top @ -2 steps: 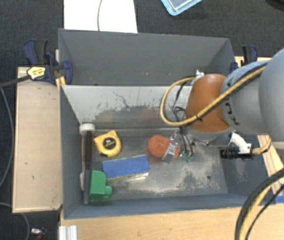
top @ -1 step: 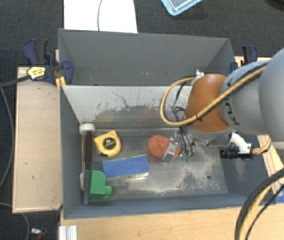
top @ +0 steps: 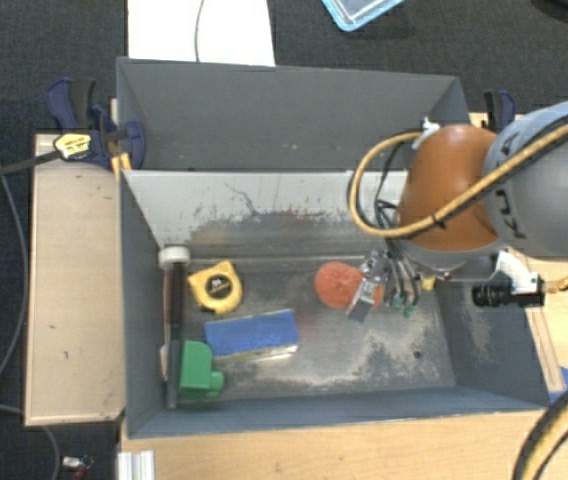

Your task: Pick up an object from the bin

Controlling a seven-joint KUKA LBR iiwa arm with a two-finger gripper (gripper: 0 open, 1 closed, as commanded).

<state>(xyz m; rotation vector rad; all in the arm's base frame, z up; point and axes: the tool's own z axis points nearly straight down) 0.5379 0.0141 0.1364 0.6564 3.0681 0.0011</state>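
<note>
Fingers (top: pixel 360 308) look parted, nothing visible between them; one tip sits just beside the orange-red round lump (top: pixel 336 283), mid-floor toward the back wall. Gripper (top: pixel 382 303) is low in the bin (top: pixel 284 118), right of the lump, not around it.

Step, as I judge it: approach/align, grasp not yet made. If the lump is the target, the next move needs a shift left so the jaws straddle it, then a close. The risk is nudging a round thing away.

Rest is well apart on the left: yellow tape measure (top: pixel 214 288), blue block (top: pixel 251 333), green block (top: pixel 199 366), and a dark rod with white cap (top: pixel 173 308) along the left wall. Nothing blocks the lump; the bare floor around it is free.
</note>
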